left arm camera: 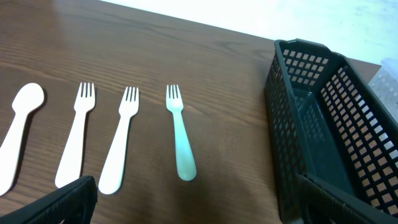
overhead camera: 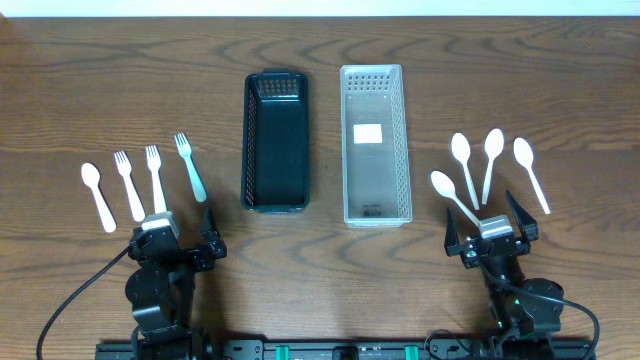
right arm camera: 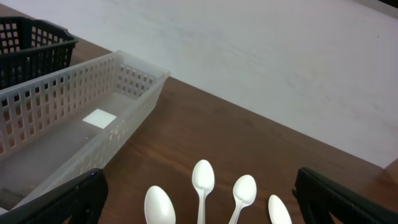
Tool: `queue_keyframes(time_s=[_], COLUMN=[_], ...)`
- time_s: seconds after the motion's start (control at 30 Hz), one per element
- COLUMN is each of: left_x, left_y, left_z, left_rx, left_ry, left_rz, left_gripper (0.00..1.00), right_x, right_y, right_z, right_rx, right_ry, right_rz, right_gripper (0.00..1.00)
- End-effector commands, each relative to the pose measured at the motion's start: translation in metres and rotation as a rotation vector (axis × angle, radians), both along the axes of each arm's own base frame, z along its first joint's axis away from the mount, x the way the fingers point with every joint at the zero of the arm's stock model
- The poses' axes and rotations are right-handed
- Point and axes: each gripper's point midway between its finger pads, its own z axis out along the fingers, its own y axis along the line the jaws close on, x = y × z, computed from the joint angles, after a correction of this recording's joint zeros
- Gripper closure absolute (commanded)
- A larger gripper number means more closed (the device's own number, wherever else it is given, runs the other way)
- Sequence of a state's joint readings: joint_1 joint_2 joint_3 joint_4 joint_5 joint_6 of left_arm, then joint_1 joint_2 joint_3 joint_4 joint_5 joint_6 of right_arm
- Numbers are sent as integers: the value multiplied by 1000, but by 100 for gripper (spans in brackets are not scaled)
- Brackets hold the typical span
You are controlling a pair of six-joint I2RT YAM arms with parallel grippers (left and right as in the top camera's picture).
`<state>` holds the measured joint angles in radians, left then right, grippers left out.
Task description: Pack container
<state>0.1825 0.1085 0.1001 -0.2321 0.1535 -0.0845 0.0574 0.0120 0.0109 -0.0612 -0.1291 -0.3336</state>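
A black mesh basket (overhead camera: 274, 140) and a clear mesh basket (overhead camera: 375, 143) stand side by side mid-table, both empty. Left of them lie a white spoon (overhead camera: 97, 195), two white forks (overhead camera: 127, 184) (overhead camera: 155, 177) and a pale teal fork (overhead camera: 190, 166). They also show in the left wrist view, the teal fork (left arm camera: 180, 134) nearest the black basket (left arm camera: 323, 130). Right of the baskets lie several white spoons (overhead camera: 489, 165), seen too in the right wrist view (right arm camera: 203, 186). My left gripper (overhead camera: 176, 240) and right gripper (overhead camera: 490, 232) are open and empty, near the front edge.
The wooden table's far edge (right arm camera: 261, 115) meets a pale wall behind the clear basket (right arm camera: 68, 134). Cables run from both arm bases at the front edge.
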Motion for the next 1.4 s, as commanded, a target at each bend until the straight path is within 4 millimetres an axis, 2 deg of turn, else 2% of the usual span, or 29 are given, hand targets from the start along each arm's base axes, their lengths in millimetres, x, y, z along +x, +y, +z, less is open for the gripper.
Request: queue_keyframes(time_s=[0.0, 0.93, 1.03, 1.17, 1.37], left_x=[-2, -2, -2, -2, -2], left_y=[2, 2, 2, 2, 2], left_z=[-14, -14, -14, -14, -14], left_rx=[-5, -5, -5, -5, -5], left_ry=[35, 35, 35, 35, 35], left_rz=[10, 10, 9, 10, 10], left_gripper=[2, 2, 2, 2, 2], right_x=[0, -1, -1, 1, 4], right_y=[0, 5, 5, 3, 3], right_z=[-1, -1, -1, -9, -45], right_rx=[-12, -9, 86, 376, 568], right_ry=[-4, -4, 15, 105, 303], right_rz=[-1, 25, 20, -18, -82], right_gripper=[1, 1, 1, 1, 1])
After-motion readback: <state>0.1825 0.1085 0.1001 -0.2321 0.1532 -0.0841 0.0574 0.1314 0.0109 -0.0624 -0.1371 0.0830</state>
